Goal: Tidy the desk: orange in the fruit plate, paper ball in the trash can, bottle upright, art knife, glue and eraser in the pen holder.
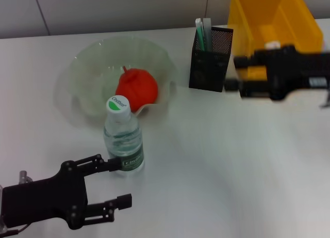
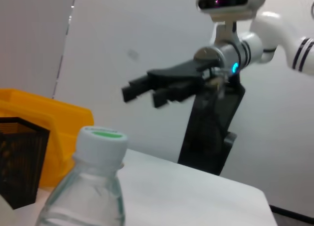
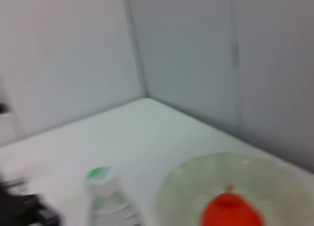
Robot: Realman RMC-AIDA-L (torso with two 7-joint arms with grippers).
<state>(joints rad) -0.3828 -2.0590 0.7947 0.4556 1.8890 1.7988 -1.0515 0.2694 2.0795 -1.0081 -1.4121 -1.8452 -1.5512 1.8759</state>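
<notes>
Red-orange fruit first — the orange point(image 1: 136, 88) sits in the fruit plate point(image 1: 85, 67) at upper left, and the bottle point(image 1: 122, 136) stands upright below it. My left gripper point(image 1: 114, 182), lower left, is spread wide beside the bottle. My right gripper point(image 1: 234, 74), spread too, hangs between the pen holder point(image 1: 210, 58) and the trash can point(image 1: 273, 18) — I think I'm finishing; next I'd pull both arms back.
</notes>
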